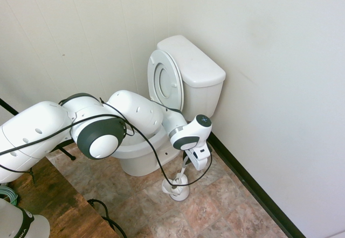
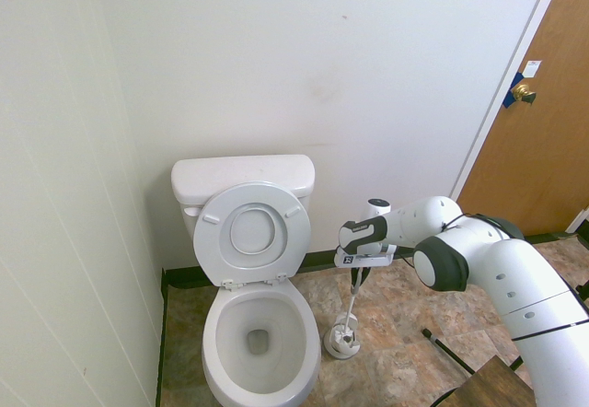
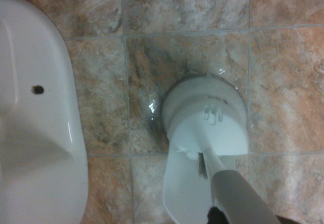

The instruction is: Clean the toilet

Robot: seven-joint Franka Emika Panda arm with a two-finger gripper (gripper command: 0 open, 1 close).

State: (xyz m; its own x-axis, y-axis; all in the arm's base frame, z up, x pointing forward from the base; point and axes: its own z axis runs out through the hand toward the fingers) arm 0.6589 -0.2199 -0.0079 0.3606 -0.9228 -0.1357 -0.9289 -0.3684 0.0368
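1. The toilet (image 2: 258, 333) stands against the back wall, in the corner by the side wall, with its seat and lid (image 2: 253, 234) raised against the tank (image 2: 243, 175) and the bowl open.
2. Just beside it on the tiled floor (image 2: 405, 343) sits the small white brush holder (image 2: 341, 341), with the brush handle (image 2: 353, 298) rising from it.
3. The gripper (image 2: 360, 266) points straight down over the handle's top; its jaws look closed around the handle, though the fingertips are hard to make out.
4. Judged step: taking the brush. A straight vertical lift should free the head without dragging the light holder along; only then swing towards the bowl.
5. A small dark mark on the gripper body is unreadable; partial lettering shows on the white robot base.
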